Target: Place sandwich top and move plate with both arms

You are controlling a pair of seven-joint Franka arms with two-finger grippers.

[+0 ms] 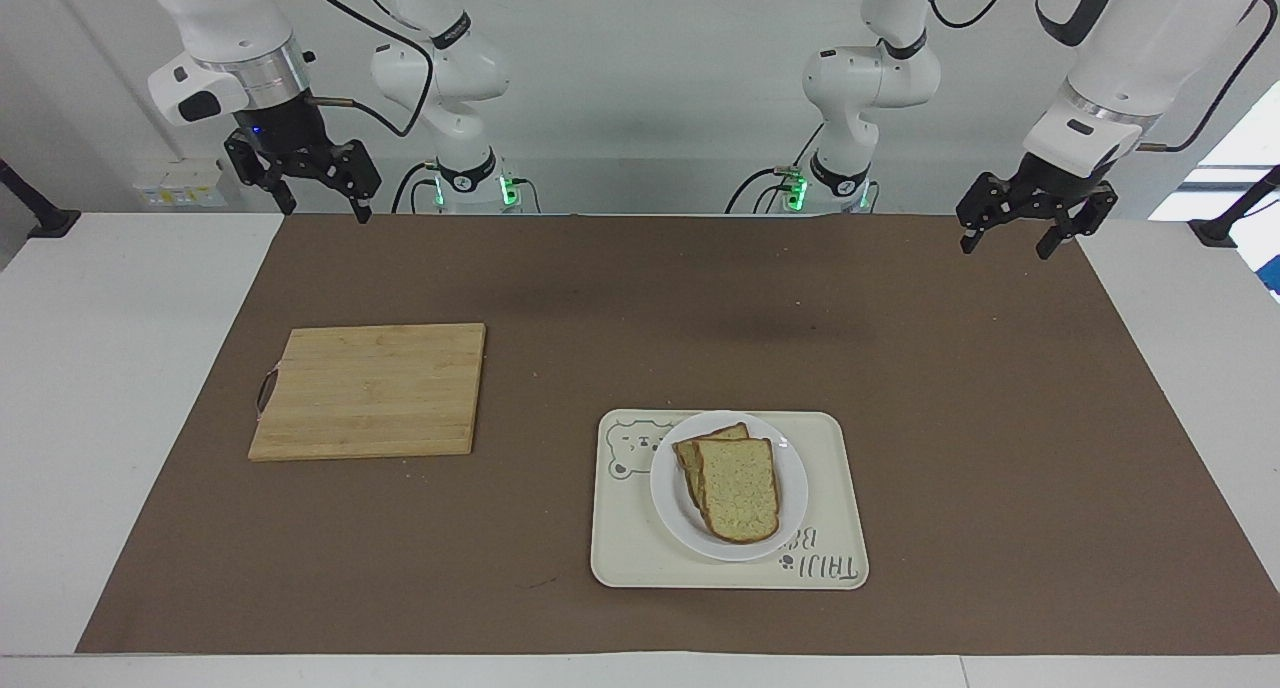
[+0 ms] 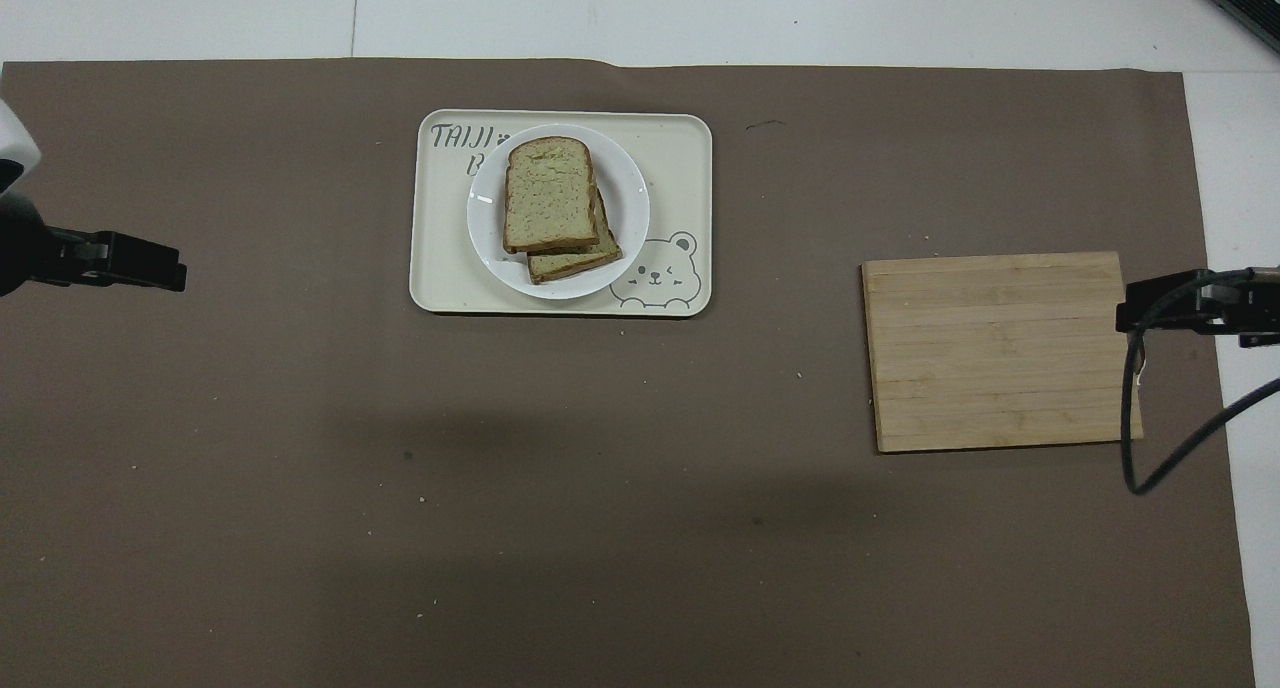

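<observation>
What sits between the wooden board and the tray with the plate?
Nothing: only bare brown mat separates the cutting board from the tray, as both views show.

A white table (image 1: 120, 368) under a brown mat (image 1: 640, 298), pale wall (image 1: 640, 88) above.

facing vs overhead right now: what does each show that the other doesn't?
Facing only: both arms' bases and links, and the open left gripper and right gripper whole, raised over the mat's corners.
Overhead only: only the grippers' tips, side-on.
Both: sandwich top on a lower slice on the plate, plate on the bear tray, bare cutting board.
</observation>
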